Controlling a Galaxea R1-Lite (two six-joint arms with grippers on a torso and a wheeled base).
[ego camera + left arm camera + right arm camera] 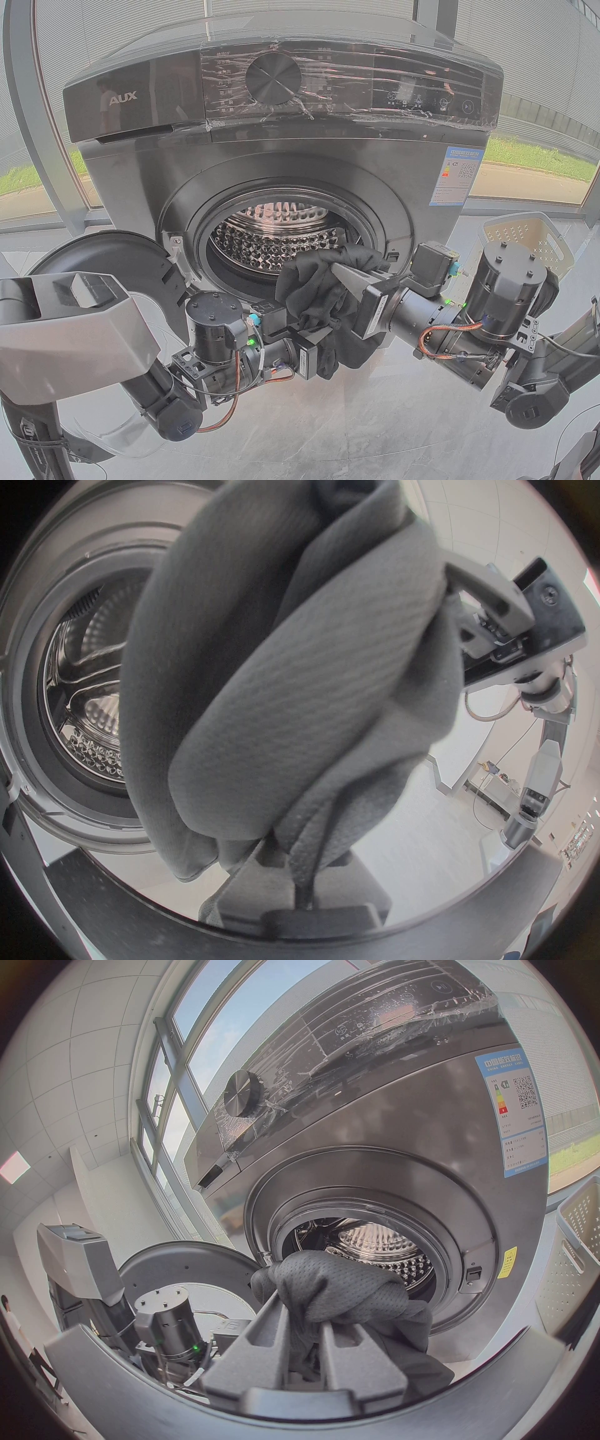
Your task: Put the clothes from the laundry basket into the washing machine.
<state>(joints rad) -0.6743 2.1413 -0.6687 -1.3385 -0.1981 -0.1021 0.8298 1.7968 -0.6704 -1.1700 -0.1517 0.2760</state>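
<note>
Head view shows 1 dark garment (315,294) bunched just in front of the washing machine (281,156), near the mouth of its steel drum (275,240). The left gripper (303,340) and right gripper (344,275) both pinch it, jaws narrow on the cloth. The laundry basket (531,234) stands at the right, its contents hidden

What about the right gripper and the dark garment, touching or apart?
Touching. The right wrist view shows the right gripper clamped on a fold of the dark garment.
</note>
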